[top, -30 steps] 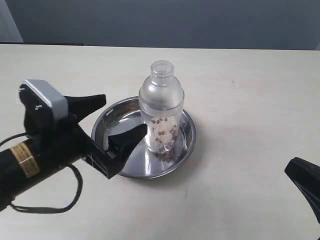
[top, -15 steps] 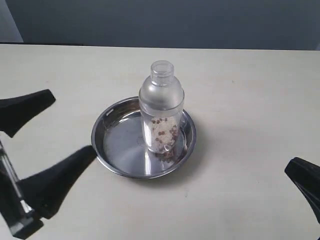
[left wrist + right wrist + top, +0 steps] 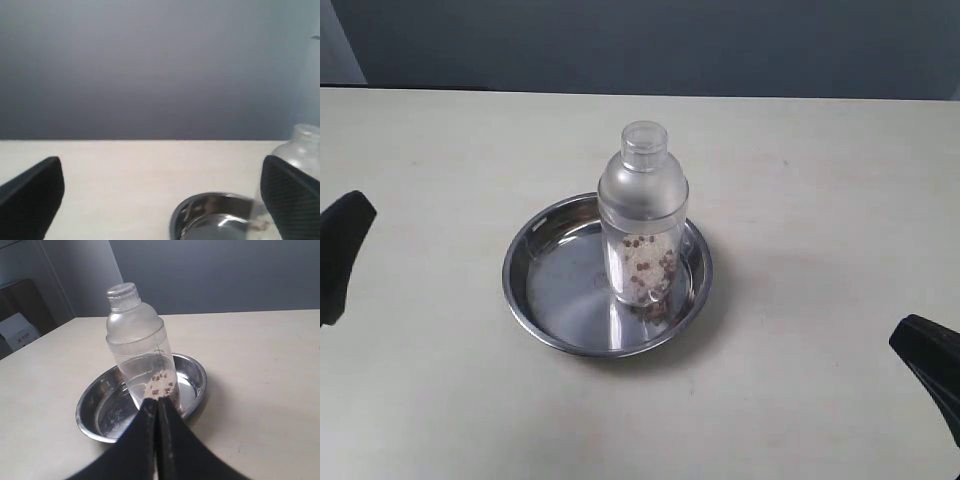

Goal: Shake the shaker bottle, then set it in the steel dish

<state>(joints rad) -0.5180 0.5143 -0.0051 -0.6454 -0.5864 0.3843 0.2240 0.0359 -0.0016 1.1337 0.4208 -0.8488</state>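
Observation:
The shaker bottle (image 3: 642, 215) stands upright in the steel dish (image 3: 545, 290), right of its middle, with brown and white granules at its bottom. Nothing touches it. My left gripper (image 3: 162, 200) is open with its black fingers (image 3: 35, 197) wide apart; only one fingertip (image 3: 340, 255) shows at the exterior view's left edge, far from the dish. My right gripper (image 3: 157, 407) is shut with nothing in it, its tip (image 3: 930, 365) low at the right edge. The right wrist view shows the shaker bottle (image 3: 137, 337) and the steel dish (image 3: 95, 410) beyond the closed fingers.
The pale table (image 3: 820, 200) spreads around the dish. A dark wall (image 3: 670, 45) runs along the table's far edge. In the right wrist view a white box (image 3: 20, 332) sits off the table in the background.
My left gripper has pulled back from beside the bottle to the left edge of the exterior view, open. The bottle and dish have stayed put. The right gripper has not moved.

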